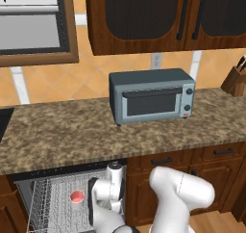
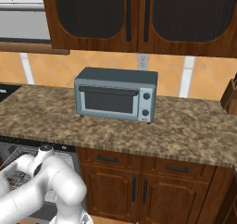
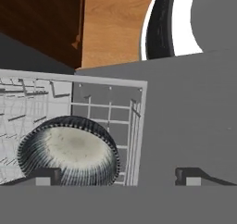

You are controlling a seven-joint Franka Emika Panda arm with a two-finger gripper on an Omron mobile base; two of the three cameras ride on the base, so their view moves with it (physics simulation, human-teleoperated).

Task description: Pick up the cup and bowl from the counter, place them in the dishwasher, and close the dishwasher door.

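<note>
Partly cut off low in the hand view: two-finger gripper (image 3: 118, 177), tips spread wide, holding nothing. Seemingly resting in silver wire rack (image 3: 111, 109): shallow dark-rimmed, speckled grey bowl (image 3: 69, 153); small pink-lined white cup (image 1: 77, 197) alongside.

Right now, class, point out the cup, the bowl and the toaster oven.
cup (image 1: 77, 197), left base view, on its pink inside.
bowl (image 3: 69, 151), hand view, on its speckled inside.
toaster oven (image 1: 152, 104), left base view, on its glass door.
</note>
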